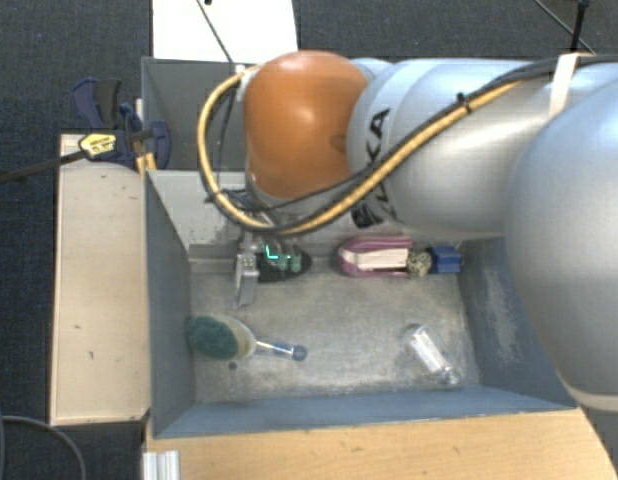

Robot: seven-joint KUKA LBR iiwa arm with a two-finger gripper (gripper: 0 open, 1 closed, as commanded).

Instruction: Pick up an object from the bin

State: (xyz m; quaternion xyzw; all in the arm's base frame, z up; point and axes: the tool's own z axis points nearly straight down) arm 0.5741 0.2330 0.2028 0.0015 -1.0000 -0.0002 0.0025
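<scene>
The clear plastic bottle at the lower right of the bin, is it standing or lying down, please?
Lying down: the clear plastic bottle rests lengthwise, slanted, on the bin floor.

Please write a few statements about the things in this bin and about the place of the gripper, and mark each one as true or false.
1. A green brush lies on the floor of the bin, at the view's lower left. True.
2. The clear plastic thing lies against the bin's left wall. False: it lies at the lower right of the floor.
3. A pink thing lies by the far wall, to the right of the gripper. True.
4. The gripper holds the green brush. False: the brush lies on the floor, apart from the gripper, which is above it in the view.
</scene>
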